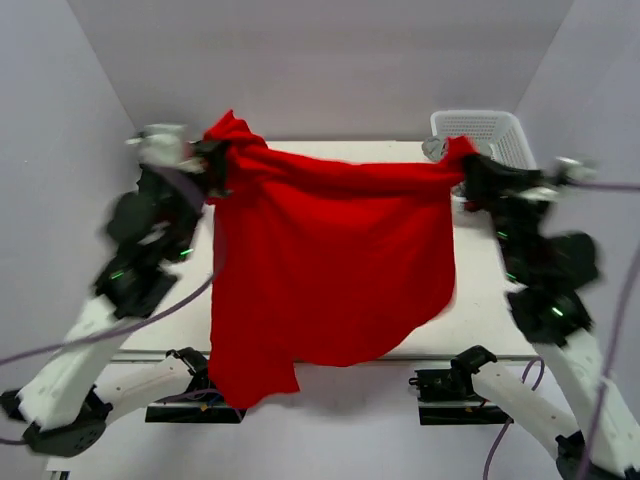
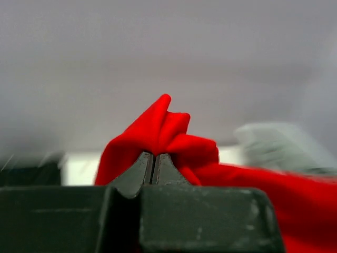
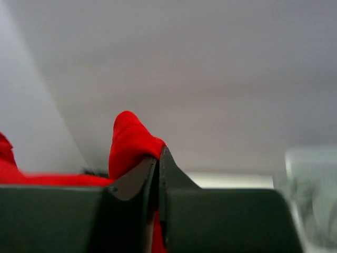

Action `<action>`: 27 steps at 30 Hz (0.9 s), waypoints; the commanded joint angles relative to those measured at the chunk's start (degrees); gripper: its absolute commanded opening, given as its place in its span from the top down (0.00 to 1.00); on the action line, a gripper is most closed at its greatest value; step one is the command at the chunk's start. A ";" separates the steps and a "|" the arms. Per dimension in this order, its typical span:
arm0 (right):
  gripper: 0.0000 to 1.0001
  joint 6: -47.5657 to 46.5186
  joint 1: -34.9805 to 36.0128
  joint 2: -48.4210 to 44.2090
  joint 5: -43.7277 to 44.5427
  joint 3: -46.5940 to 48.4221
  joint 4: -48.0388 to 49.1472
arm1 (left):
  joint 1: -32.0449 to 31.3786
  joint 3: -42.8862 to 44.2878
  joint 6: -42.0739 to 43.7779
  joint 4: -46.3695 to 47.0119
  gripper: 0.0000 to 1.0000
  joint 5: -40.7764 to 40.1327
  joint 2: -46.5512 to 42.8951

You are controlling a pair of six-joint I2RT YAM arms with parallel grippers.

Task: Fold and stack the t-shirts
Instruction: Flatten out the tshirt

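Left tool [image 2: 152, 155], right tool [image 3: 158, 154] pinch red t-shirt [image 1: 330, 270]; basket [image 1: 492, 130] behind.

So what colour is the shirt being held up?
The t-shirt is plain bright red, clearest in the top external view.

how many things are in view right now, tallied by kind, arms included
red t-shirt: 1
white basket: 1
grey cloth: 1
black folded cloth: 1
robot arms: 2 (left arm, right arm)
total: 6
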 commanded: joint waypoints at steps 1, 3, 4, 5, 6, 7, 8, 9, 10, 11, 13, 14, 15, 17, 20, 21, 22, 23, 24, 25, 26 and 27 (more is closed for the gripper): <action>0.88 7.79 -0.10 11.67 14.17 -6.61 -1.34 | 0.69 -8.54 -3.58 1.91 1.00 -27.88 11.11; 0.84 11.64 -0.10 15.58 17.18 -9.41 -3.02 | 1.92 -10.58 -7.87 -1.48 1.00 -33.78 16.30; 0.75 12.10 -0.27 19.69 17.63 -11.08 -2.94 | 2.62 -11.28 -11.81 -2.73 1.00 -33.80 21.37; 0.67 12.19 -0.10 23.29 18.51 -11.71 -2.07 | 4.11 -11.28 -13.94 -3.96 1.00 -32.41 23.86; 0.56 12.45 -0.27 27.16 18.60 -12.41 -2.32 | 4.90 -11.28 -15.70 -4.76 1.00 -31.26 26.32; 0.42 12.89 -0.36 29.02 18.52 -11.72 -3.19 | 5.87 -11.28 -18.33 -5.90 0.85 -29.69 28.69; 0.39 13.07 -0.27 34.00 18.17 -10.15 -6.16 | 7.53 -10.67 -19.48 -6.69 0.64 -27.24 33.76; 0.37 13.68 -0.36 35.62 18.25 -9.09 -7.23 | 8.24 -10.15 -19.50 -6.70 0.01 -26.60 36.25; 0.37 13.95 -0.27 36.68 18.34 -8.12 -9.33 | 8.86 -8.75 -21.41 -10.00 0.00 -25.81 38.80; 0.36 13.60 -0.36 39.04 17.12 -5.68 -11.09 | 9.39 -4.47 -23.34 -13.52 0.00 -25.11 41.35; 0.26 13.08 -0.36 39.68 16.41 -5.04 -11.99 | 10.27 0.55 -25.90 -20.54 0.00 -24.57 46.63; 0.25 12.90 -0.19 39.59 14.93 -5.12 -11.73 | 10.88 1.19 -26.43 -21.28 0.00 -23.96 47.34; 0.16 12.81 -0.27 39.50 14.74 -5.30 -11.55 | 10.89 1.20 -26.44 -21.29 0.00 -23.26 47.35; 0.14 12.11 -0.36 39.15 12.72 -5.91 -11.03 | 11.41 -0.80 -25.57 -19.01 0.00 -19.85 45.69; 0.10 11.32 -0.36 38.71 8.42 -6.70 -10.94 | 11.94 -5.47 -24.86 -15.41 0.00 -14.57 40.96; 0.10 10.71 -0.27 38.45 5.54 -6.88 -11.11 | 11.94 -6.61 -24.86 -15.40 0.00 -13.16 39.72; 0.10 10.61 -0.27 38.45 4.46 -7.14 -10.94 | 11.94 -8.89 -24.86 -14.70 0.00 -11.15 38.49; 0.10 9.74 -0.27 38.27 3.06 -8.10 -10.59 | 11.94 -10.13 -24.86 -14.17 0.00 -10.17 37.26; 0.10 9.73 -0.27 38.27 -0.96 -8.55 -9.89 | 12.47 -11.36 -24.86 -14.17 0.00 -9.12 34.81; 0.10 9.56 -0.27 38.45 -2.39 -8.81 -9.36 | 12.47 -13.98 -24.86 -14.17 0.00 -7.10 33.65; 0.10 9.21 -0.19 38.53 -5.01 -9.60 -8.57 | 12.47 -15.40 -24.86 -13.65 0.00 -6.13 32.60; 0.10 9.20 -0.27 38.80 -6.08 -10.22 -8.13 | 12.47 -16.81 -24.86 -12.86 0.00 -4.72 31.54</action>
